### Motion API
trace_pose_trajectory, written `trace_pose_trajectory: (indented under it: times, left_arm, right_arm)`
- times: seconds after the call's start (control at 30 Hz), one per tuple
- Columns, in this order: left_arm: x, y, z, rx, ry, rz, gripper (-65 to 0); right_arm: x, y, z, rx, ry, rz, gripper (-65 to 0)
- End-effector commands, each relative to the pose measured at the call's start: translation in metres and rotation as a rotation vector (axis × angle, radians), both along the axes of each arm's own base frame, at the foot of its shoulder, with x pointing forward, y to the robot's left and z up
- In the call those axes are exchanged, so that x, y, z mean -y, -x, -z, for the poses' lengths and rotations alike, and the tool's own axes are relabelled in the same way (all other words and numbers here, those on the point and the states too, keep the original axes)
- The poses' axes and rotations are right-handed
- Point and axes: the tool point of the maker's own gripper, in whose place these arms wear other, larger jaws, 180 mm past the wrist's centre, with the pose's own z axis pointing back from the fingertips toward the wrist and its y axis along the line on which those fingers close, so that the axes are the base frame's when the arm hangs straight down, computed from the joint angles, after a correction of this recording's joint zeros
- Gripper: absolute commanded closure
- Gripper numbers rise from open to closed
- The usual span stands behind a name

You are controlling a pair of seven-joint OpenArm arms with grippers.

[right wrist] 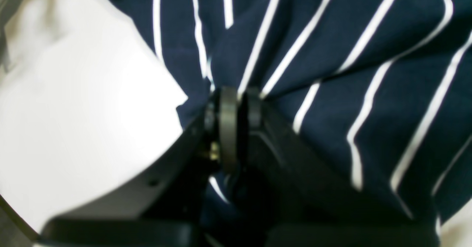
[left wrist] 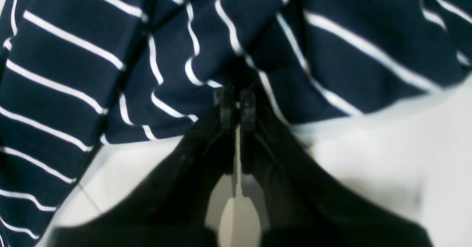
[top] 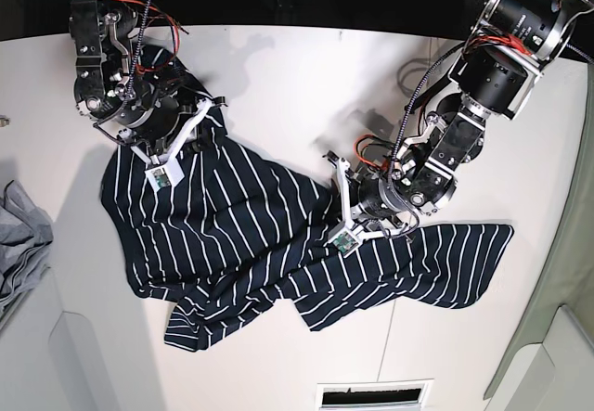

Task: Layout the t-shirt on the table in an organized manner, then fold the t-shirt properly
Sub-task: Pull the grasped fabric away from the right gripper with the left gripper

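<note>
The dark navy t-shirt (top: 241, 235) with thin white stripes lies crumpled across the white table (top: 278, 68), bunched in the middle, with one part spread out to the right. Over the shirt's upper left corner, my right gripper (top: 181, 142) is shut on a fold of striped cloth; the right wrist view shows its tips (right wrist: 238, 96) pinching the fabric (right wrist: 332, 55) beside bare table (right wrist: 73, 92). At the shirt's middle my left gripper (top: 339, 198) also grips it. The left wrist view shows those tips (left wrist: 238, 92) closed on a puckered edge of the fabric (left wrist: 73, 73).
A crumpled light grey plastic bag lies at the table's left edge. A slotted vent (top: 371, 394) sits at the front edge. Cables hang along the left arm (top: 492, 68) at the back right.
</note>
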Motion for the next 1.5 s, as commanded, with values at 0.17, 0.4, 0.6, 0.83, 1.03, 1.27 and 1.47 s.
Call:
trace_pose_trajectory:
  times: [0.17,0.4,0.6,0.83,1.03,1.27,1.47]
  left_arm:
    - [0.034,0.043,-0.015,-0.015,0.059,0.117,0.0]
    - [0.065,0.102,-0.033,-0.016,0.157,0.191,0.0]
    - [0.066,0.115,-0.033,-0.035,0.149,0.200,-0.3]
    - [0.038,0.105,-0.070,0.062,0.092,0.211,-24.3]
    - [-0.033,0.102,-0.077,0.096,-0.078,0.179,-24.3]
    - [-0.103,0.130,-0.060,0.006,-0.185,0.102,-24.3]
    - [-0.121,0.168,-0.044,-0.059,-0.167,0.077,-24.3]
  right_arm:
    - [0.042,0.018,0.004,-0.044,0.131,-0.030,0.0]
    - [0.076,0.028,0.001,-0.051,0.215,-0.049,0.0]
    - [0.096,0.030,-0.001,-0.048,0.257,-0.055,0.0]
    - [0.092,0.027,-0.003,-0.028,0.226,-0.046,0.0]
    - [0.092,0.027,-0.003,-0.028,0.227,-0.047,0.0]
    - [0.090,0.021,-0.007,0.002,0.214,-0.044,0.0]
    - [0.089,0.021,-0.007,0.002,0.212,-0.044,0.0]
